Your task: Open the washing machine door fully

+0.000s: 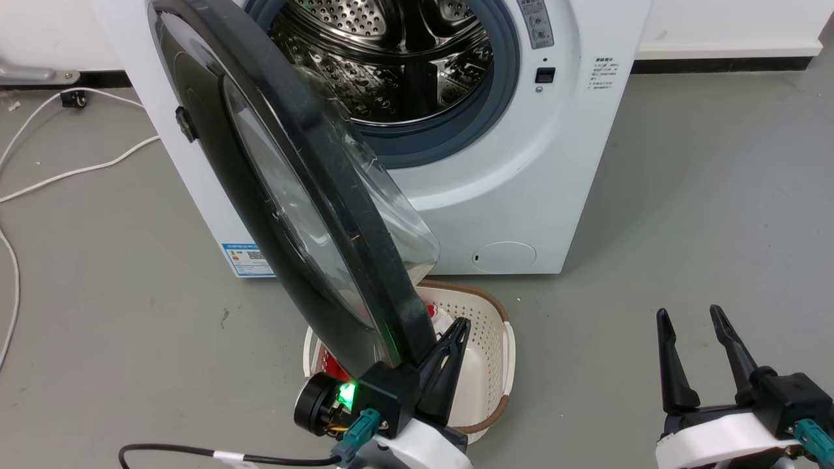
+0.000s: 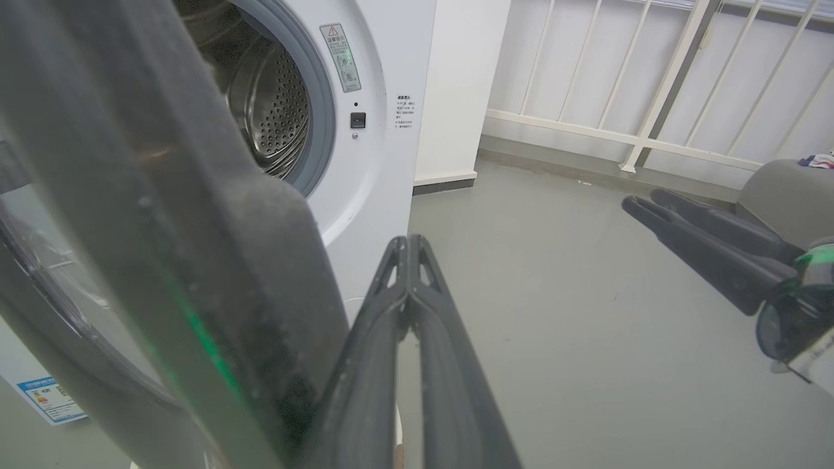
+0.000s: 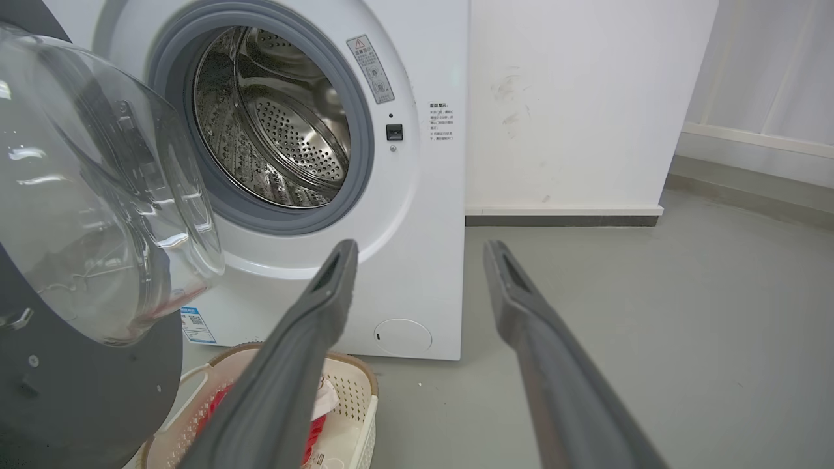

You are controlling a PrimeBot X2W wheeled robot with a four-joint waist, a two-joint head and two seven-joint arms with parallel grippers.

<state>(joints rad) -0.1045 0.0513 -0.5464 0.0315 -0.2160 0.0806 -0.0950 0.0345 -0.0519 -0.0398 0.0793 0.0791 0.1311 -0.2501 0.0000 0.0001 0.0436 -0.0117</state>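
The left fingers (image 1: pixel 456 339) (image 2: pixel 397 286) are pressed together tip to tip with nothing between them. They lie just beside the inner side of the washing machine door (image 1: pixel 345 208) (image 2: pixel 195 260) at its free lower edge; actual contact cannot be made out. They point up and away toward the machine, with the left wrist low at the bottom of the head view. The right fingers (image 1: pixel 664 326) (image 3: pixel 339 267) are spread wide and hold nothing. They point up from a low forearm over the bare grey floor (image 1: pixel 651 195), well apart from the door. The door stands swung out from the white washing machine (image 1: pixel 521 195), edge-on to the head camera, with its glass bowl facing the steel drum (image 1: pixel 391 58). Its free edge hangs above a white laundry basket (image 1: pixel 495 339) on the floor.
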